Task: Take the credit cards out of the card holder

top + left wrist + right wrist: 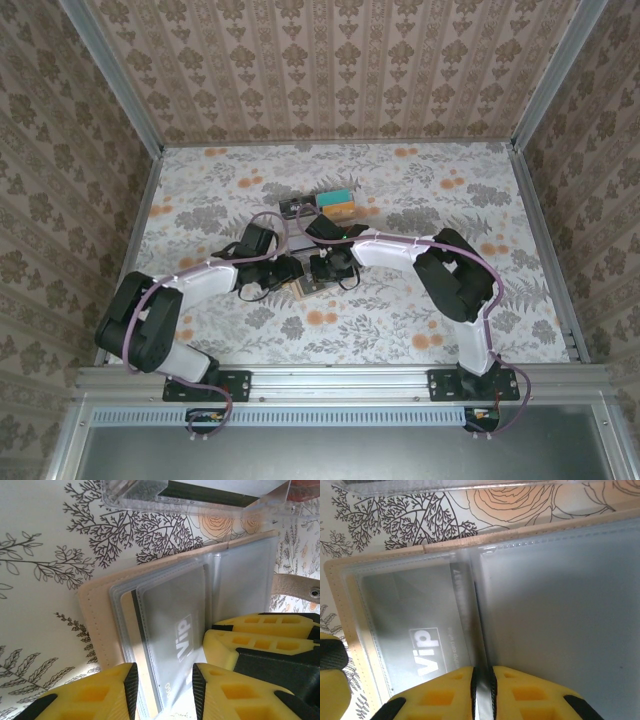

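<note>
The holder [308, 285] lay spread open on the surface at the centre of the top view, under both arms. In the left wrist view its grey VIP card [175, 620] sat in a clear pocket. The card's long axis ran up the frame from the left jaws, which stood apart astride its lower end. Your right jaws were nearly together, astride a thin edge at the pocket seam; card or sleeve, I couldn't tell. Your right arm looked better lined up. The holder was tan and stitched.
</note>
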{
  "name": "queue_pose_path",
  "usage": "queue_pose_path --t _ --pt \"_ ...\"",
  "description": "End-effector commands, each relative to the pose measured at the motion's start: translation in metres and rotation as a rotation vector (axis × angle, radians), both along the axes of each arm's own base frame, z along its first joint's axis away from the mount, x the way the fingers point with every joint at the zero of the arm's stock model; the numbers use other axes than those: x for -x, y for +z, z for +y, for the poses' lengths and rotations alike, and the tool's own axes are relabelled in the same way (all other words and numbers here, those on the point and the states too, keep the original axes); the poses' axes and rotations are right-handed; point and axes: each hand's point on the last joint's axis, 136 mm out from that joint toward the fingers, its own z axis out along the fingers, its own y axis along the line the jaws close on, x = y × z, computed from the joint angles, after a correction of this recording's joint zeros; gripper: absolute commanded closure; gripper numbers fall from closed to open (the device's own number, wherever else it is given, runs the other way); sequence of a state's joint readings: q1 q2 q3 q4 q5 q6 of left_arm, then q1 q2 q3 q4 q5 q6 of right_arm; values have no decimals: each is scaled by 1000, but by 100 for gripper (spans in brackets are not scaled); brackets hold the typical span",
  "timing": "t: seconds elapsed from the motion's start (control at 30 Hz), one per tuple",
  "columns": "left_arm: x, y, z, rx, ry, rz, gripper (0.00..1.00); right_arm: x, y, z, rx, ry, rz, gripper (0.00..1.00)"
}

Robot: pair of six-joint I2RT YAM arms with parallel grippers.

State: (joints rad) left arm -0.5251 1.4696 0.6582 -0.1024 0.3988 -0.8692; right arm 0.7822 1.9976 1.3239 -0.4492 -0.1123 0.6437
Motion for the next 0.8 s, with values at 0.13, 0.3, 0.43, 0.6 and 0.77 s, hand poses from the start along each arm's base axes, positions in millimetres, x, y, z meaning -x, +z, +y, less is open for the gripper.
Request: queue_pose_path --t 0.13,0.3,0.43,0.6,0.77 --pt "-9 9 -13 37 -14 -16 65 9 -25 -25 83 -42 51 81" --pt "-10 5 -15 37 -17 -2 65 9 -25 -25 80 -45 53 81" --pt "-8 -1 -13 20 -8 18 65 8 -25 -26 78 -47 55 81" --pt "-6 -6 -6 -19 10 36 64 8 -25 -26 75 -49 57 81" --pt "-6 -8 -8 -9 5 40 64 9 -24 -24 65 -45 62 81"
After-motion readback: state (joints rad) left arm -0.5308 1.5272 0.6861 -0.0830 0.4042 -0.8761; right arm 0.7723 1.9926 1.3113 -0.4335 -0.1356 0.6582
